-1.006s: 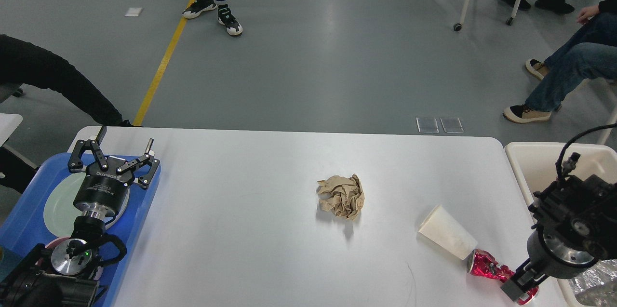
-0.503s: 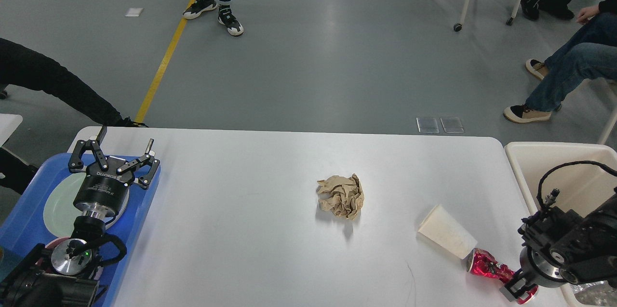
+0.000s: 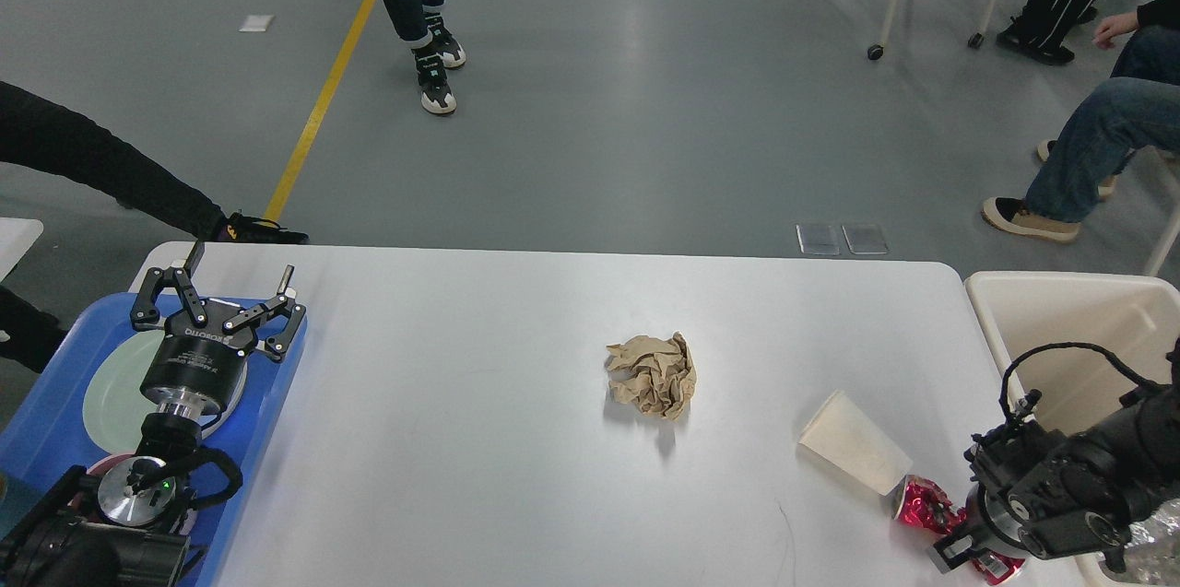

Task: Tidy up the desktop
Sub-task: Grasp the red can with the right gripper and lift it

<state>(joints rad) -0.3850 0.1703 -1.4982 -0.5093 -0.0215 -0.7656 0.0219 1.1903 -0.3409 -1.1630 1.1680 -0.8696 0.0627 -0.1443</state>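
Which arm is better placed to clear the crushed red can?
The right: its claw is already at the crushed red metal can, beside the beige plastic bin. The left claw hovers over the blue plastic tray.

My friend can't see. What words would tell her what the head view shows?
A white desktop holds crumpled brown paper, a tipped paper cup and a crushed red can. The right claw is down at the can; the left claw is open above a blue tray.
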